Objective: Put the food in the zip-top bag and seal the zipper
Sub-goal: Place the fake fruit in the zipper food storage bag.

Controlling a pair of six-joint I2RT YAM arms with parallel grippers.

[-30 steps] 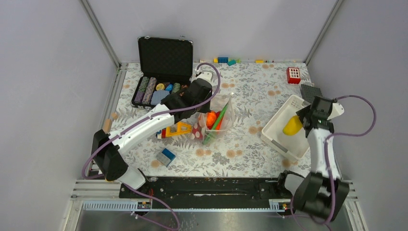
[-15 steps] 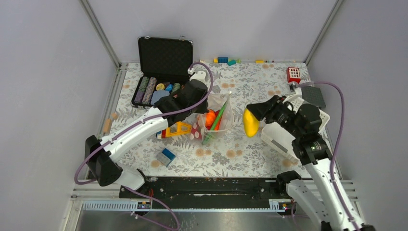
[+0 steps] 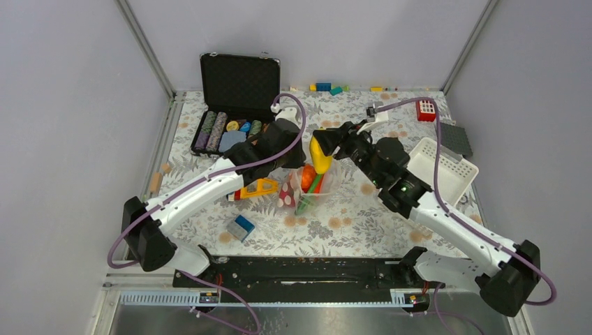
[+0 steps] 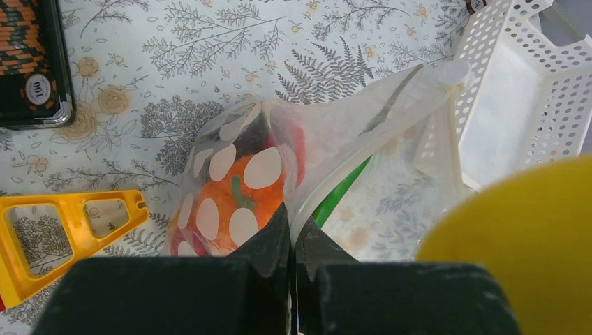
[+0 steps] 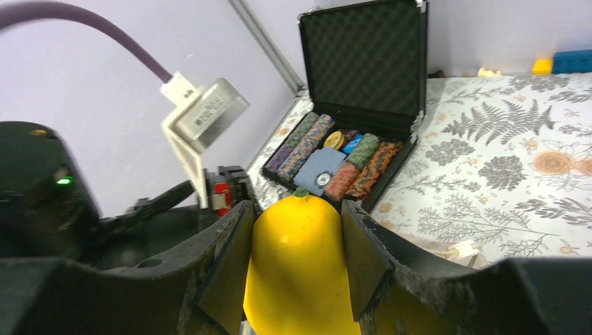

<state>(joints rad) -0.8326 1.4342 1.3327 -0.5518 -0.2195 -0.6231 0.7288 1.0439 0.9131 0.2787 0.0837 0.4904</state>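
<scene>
The clear polka-dot zip-top bag (image 3: 307, 183) lies mid-table with its mouth held up. It holds an orange pumpkin (image 4: 234, 202), a red piece and a green pod (image 4: 338, 199). My left gripper (image 3: 292, 155) is shut on the bag's rim by the zipper strip (image 4: 328, 192); it shows in the left wrist view (image 4: 293, 241). My right gripper (image 3: 322, 145) is shut on the yellow food piece (image 3: 320, 155) and holds it just above the bag's open mouth. The piece fills the right wrist view (image 5: 297, 265) between the fingers (image 5: 227, 258), and shows in the left wrist view (image 4: 516, 251).
An open black case of poker chips (image 3: 234, 125) stands at the back left. Yellow and red toy blocks (image 3: 257, 187) and a blue block (image 3: 243, 227) lie left of the bag. The white slotted basket (image 3: 447, 171) sits at the right. A red block (image 3: 426, 108) is at the back right.
My right arm has swung left from the white basket, carrying the yellow piece over to the bag's mouth. The left gripper keeps its hold on the bag's rim.
</scene>
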